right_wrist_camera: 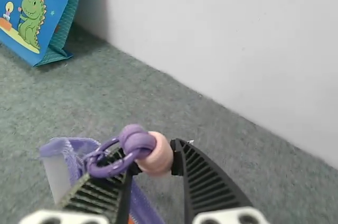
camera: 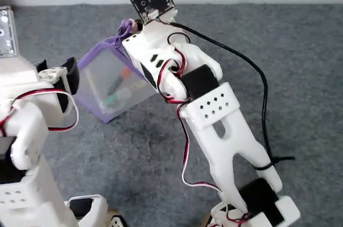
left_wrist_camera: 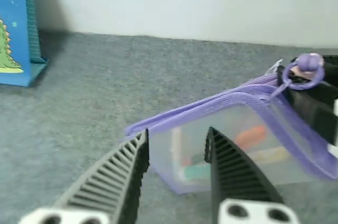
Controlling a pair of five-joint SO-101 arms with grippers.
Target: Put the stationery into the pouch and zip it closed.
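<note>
- My right jaws are pinching the zipper pull point(right_wrist_camera: 141, 152) of the pouch point(camera: 104, 85). The pink bead and the purple ring sit between them, close to the tips. I hold here because the pull is the only part that moves the zip.
- My left jaws are spread apart. The low end of the pouch lies just in front of their tips, in line with the gap. I cannot tell if either one touches it. I judge they stand there to catch this end, so the pouch does not simply follow when the other side pulls.
- The pouch is tilted between my two pairs of jaws. The end with the pull is raised at the right jaws, and the opposite corner hangs in the air near the left jaws.
- The stationery point(camera: 119, 90) is already inside and shows through the clear wall as orange and green shapes. It has gathered toward the lower end, nearer the left jaws, probably because of the tilt.
- The purple zip band runs from beside the left jaws up to the right jaws, with the pull at the far end. The zipping therefore seems nearly finished, but I cannot see if the last part is shut.
- The bead is round and looks smooth, so I think it may slip out under a hard pull.
- A blue paper bag point(right_wrist_camera: 31, 12) leans on the wall, far beyond both jaws and well apart from the pouch.
</note>
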